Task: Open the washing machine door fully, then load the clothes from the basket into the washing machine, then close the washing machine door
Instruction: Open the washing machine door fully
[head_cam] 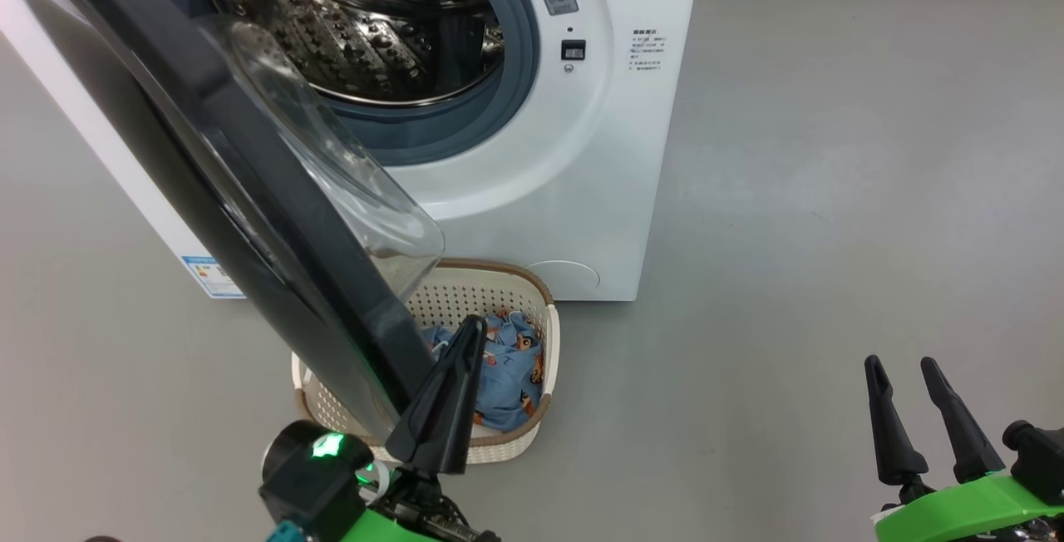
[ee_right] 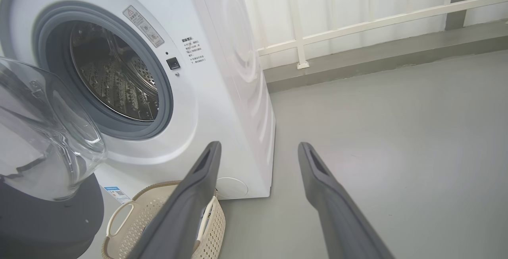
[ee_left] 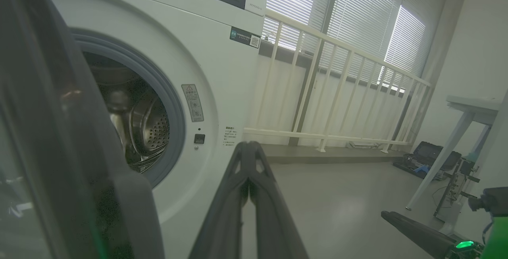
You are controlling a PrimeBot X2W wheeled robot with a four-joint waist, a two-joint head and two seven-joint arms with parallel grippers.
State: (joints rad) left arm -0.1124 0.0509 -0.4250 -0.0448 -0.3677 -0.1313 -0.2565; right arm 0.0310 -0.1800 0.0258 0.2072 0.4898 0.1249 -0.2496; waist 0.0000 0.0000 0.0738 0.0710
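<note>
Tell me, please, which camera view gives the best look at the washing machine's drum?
The right wrist view: the drum shows almost whole inside the round gasket, lit and sharp. The head view crops its top, and the washing machine door covers its left side. The left wrist view catches a dim part beside the door's dark rim.

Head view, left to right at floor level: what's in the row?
Blue label → washing machine door → clothes in the basket → bare grey floor → right gripper, open.
</note>
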